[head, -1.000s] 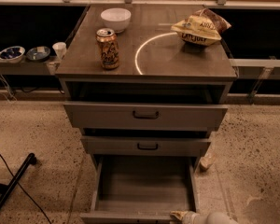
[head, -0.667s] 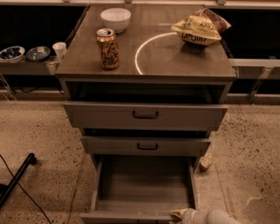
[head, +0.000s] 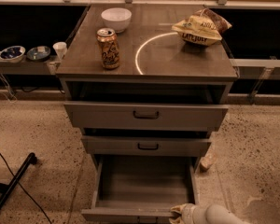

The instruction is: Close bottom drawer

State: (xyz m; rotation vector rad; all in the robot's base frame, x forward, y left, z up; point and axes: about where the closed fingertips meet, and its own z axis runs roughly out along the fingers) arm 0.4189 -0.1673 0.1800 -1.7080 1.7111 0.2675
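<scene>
Unchanged since 1 s ago: the 3 items on the cabinet top. A small shift of gripper and bottom drawer toward the cabinet can be made out.

Item 1. Gripper (head: 179,213): at the bottom edge of the view, right of centre, at the right end of the bottom drawer's front edge. Pale arm (head: 219,215) runs off toward the lower right corner. It is shut; whether it has hold of anything cannot be told. It looks to be against the drawer front, but contact cannot be confirmed.

Item 2. Bottom drawer (head: 121,214): lowest of 3 in the grey-brown cabinet (head: 186,64), pulled well out toward the camera, floor and side walls in plain view. Its front face is cut off by the frame edge.

Item 3. Middle drawer (head: 177,146): partly out, dark bar handle at centre.

Item 4. Top drawer (head: 186,116): partly out, standing further forward than the middle one, same kind of handle.

Item 5. Cabinet top: white bowl (head: 116,18) at the back left; orange can (head: 108,48) upright in front of it; yellow snack bag (head: 200,28) at the back right; pale ring (head: 137,59) marked between can and bag.

Item 6. Side shelf, left of the cabinet: 2 small dishes (head: 11,53) and 1 white cup (head: 60,49).

Item 7. Speckled floor: black pole (head: 11,185) at the lower left, well apart from the cabinet.
</scene>
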